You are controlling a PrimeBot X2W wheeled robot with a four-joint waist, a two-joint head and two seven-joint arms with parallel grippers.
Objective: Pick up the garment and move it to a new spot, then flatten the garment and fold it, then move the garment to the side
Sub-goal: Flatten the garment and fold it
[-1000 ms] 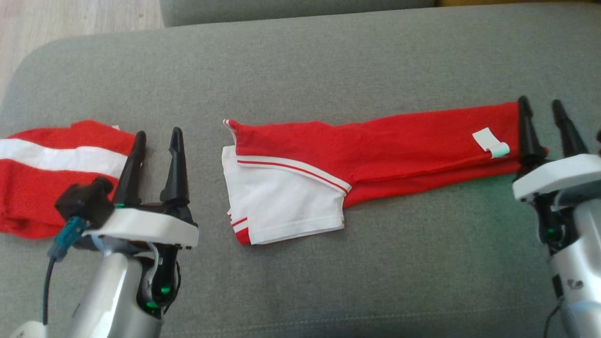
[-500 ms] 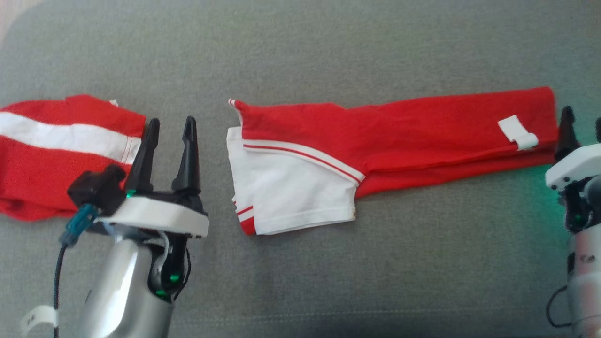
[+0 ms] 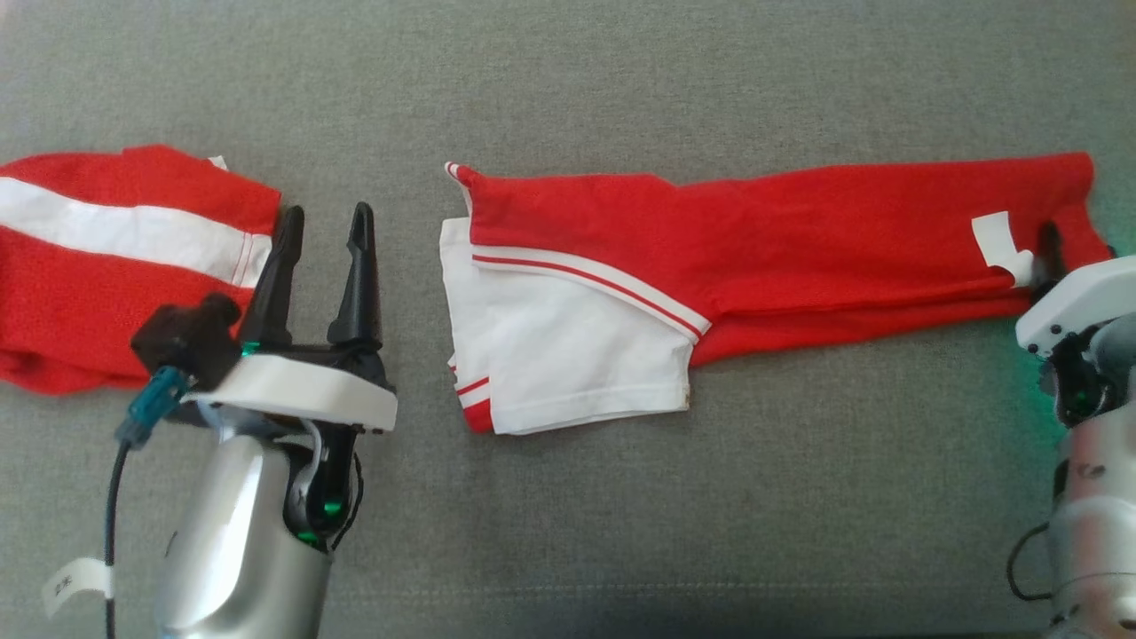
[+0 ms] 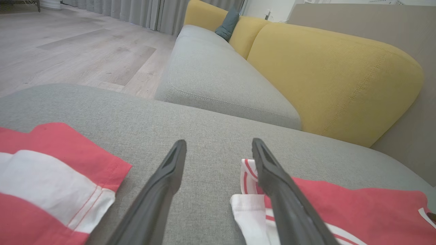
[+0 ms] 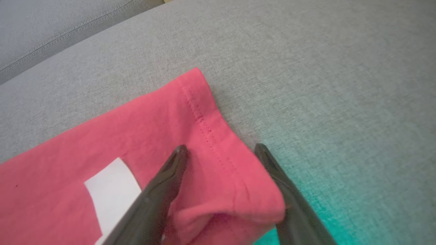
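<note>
within the splayed right tool (image 5: pixel 220 147) lies the garment (image 3: pixel 799 231) hem, left tool (image 3: pixel 326 211) splayed alongside.

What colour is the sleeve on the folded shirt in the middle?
White with thin red stripes; the sleeve shows best in the head view.

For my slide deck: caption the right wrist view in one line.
Open right gripper straddles the hemmed end of the red garment on a grey cushion, white label nearby.
</note>
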